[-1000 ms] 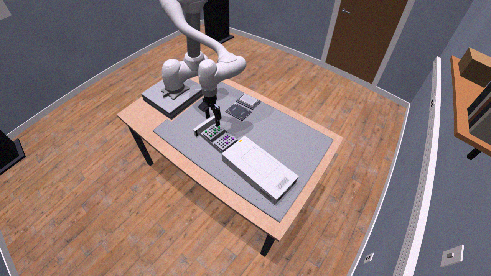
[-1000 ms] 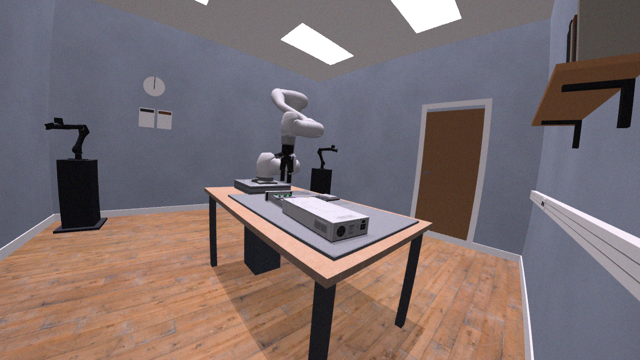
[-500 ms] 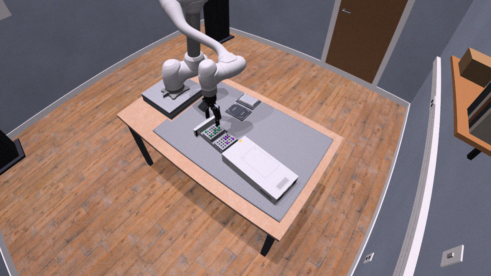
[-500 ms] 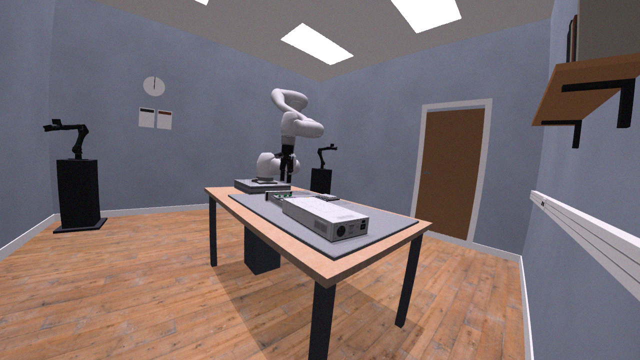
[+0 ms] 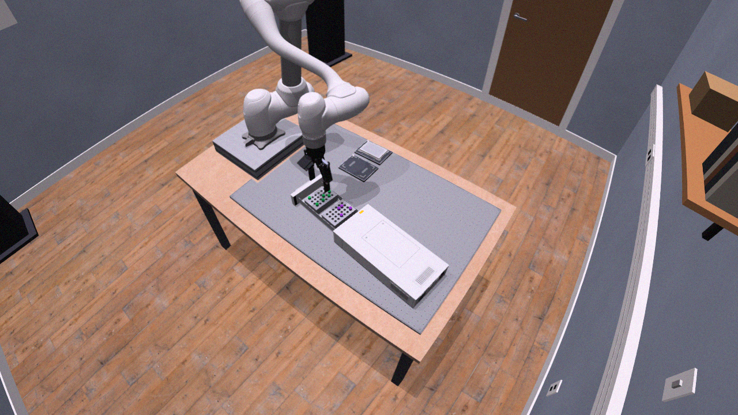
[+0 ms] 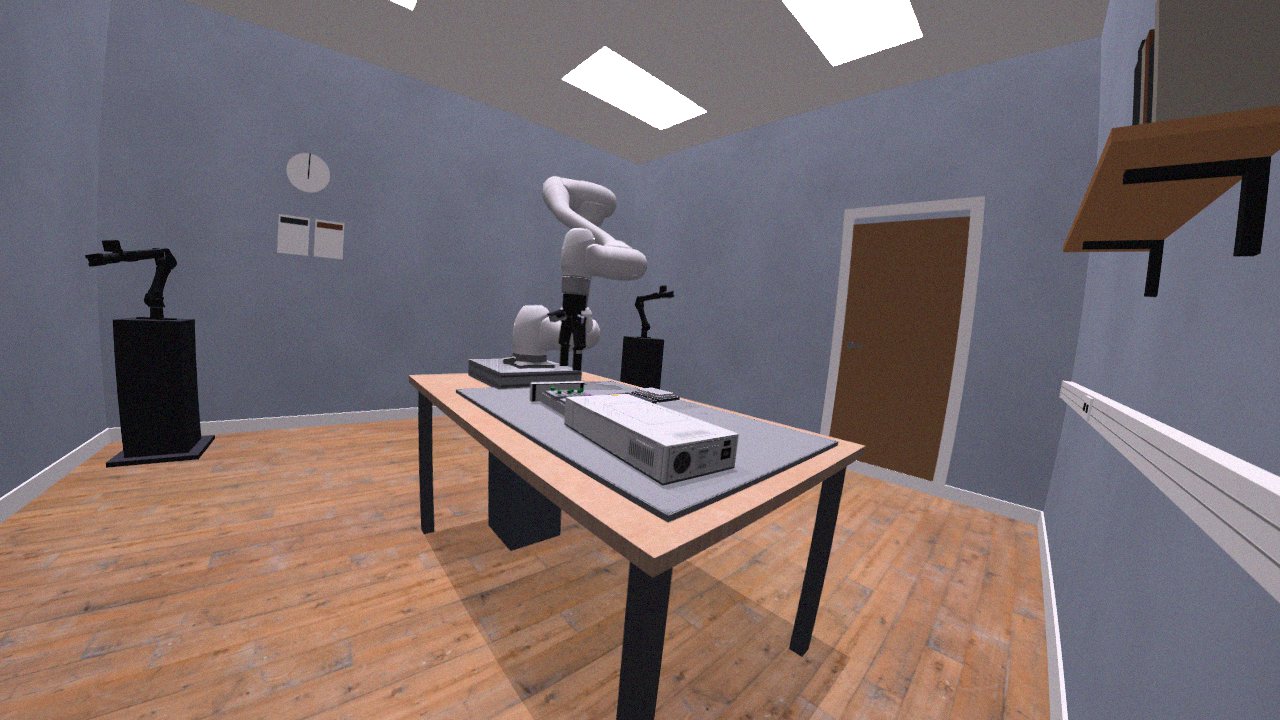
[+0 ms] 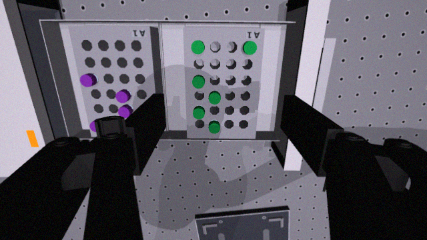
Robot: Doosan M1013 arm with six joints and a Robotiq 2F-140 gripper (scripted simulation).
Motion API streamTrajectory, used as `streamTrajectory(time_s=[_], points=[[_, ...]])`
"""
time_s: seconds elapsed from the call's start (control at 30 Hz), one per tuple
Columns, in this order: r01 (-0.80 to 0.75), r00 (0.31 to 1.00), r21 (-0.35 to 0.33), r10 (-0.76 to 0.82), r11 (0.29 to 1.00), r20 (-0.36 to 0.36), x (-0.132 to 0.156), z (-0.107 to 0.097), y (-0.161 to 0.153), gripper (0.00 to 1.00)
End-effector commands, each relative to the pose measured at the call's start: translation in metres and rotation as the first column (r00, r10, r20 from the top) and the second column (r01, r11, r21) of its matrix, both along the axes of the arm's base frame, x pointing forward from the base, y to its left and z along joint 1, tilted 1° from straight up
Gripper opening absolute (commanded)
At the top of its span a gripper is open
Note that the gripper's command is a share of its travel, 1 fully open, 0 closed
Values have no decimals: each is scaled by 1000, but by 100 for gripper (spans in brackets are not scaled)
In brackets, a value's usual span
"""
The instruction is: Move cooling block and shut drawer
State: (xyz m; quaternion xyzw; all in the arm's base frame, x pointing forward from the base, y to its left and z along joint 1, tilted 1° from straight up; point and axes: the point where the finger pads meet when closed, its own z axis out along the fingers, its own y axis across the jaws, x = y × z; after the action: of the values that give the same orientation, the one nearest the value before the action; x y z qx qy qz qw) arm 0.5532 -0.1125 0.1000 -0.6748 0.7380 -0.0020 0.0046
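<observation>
Pincer (image 5: 319,187) (image 6: 571,365) (image 7: 223,111), black and angular, above perforated grey block (image 5: 320,199) (image 7: 223,108) with round green caps.

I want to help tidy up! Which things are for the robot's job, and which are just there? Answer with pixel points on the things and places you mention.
For the job:
- gripper (image 5: 319,187) (image 6: 571,358) (image 7: 223,111)
- green tubes (image 5: 323,196) (image 7: 198,81)
- front block (image 5: 315,204) (image 7: 221,71)
- rear block (image 5: 327,217) (image 7: 113,70)
- cooler (image 5: 389,252) (image 6: 626,422)
- dark deck slot (image 5: 358,168) (image 7: 243,228)

Just there:
- clock (image 6: 307,171)
- door (image 5: 550,56) (image 6: 908,349)
- wall shelf (image 5: 687,149) (image 6: 1163,183)
- box on the shelf (image 5: 714,100)

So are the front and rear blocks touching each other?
Apart. Wrist view: a thin divider and pale strip separate front block from rear block.
</observation>
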Motion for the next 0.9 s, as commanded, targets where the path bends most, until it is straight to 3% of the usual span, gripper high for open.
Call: streamTrajectory(time_s=[0.0,0.87], points=[[0,1000,0,0,1000,1,0,-3,0,66],[0,1000,0,0,1000,1,-1,-33,0,66]])
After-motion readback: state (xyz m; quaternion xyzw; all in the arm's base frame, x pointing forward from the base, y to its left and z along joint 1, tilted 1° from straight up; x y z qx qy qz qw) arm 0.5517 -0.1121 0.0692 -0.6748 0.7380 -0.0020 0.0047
